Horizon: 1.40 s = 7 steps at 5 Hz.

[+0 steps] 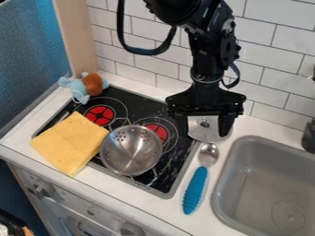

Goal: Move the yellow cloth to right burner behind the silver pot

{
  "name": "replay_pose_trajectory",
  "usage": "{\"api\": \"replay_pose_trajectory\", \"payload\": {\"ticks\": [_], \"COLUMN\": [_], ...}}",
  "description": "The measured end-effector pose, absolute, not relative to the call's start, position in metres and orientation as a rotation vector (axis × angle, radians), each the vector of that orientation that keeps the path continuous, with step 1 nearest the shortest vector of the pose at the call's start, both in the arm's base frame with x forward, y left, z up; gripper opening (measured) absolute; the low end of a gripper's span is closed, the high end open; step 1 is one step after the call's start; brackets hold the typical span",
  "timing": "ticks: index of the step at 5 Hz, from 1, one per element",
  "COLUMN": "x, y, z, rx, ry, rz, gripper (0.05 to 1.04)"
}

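My gripper (201,125) hangs at the upper middle, over the stove's back right corner and the counter beside it. It is open, its fingers wide apart. The yellow cloth (69,143) lies flat over the stove's front left part and the counter's front strip, well to the left of the gripper. Right beside the cloth stands the silver pot (130,151), perforated like a colander, at the stove's front. Behind it shows the right back burner (156,132), with a red centre partly hidden by the pot.
A round silver metal piece (206,129) lies under the gripper. A spoon with a blue handle (195,190) lies between stove and grey sink (271,184). A blue and brown plush toy (83,87) sits at the back left, near the left back burner (100,114). Tiled wall behind.
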State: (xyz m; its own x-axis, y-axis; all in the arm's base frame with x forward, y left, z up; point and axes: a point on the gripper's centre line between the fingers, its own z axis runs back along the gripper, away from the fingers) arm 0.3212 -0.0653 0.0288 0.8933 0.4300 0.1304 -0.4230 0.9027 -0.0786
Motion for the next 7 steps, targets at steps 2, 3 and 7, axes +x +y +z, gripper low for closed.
{"api": "replay_pose_trajectory", "payload": {"ticks": [2,3,7], "x": [0.316,0.317,0.298], "y": [-0.061,-0.049,0.109], "z": [0.017,0.021,0.057], "rx": [-0.009,-0.023,-0.087], "ry": [-0.106,-0.106,-0.174], "rz": [0.473,0.522,1.037], "gripper": [0.995,0.995,0.996]}}
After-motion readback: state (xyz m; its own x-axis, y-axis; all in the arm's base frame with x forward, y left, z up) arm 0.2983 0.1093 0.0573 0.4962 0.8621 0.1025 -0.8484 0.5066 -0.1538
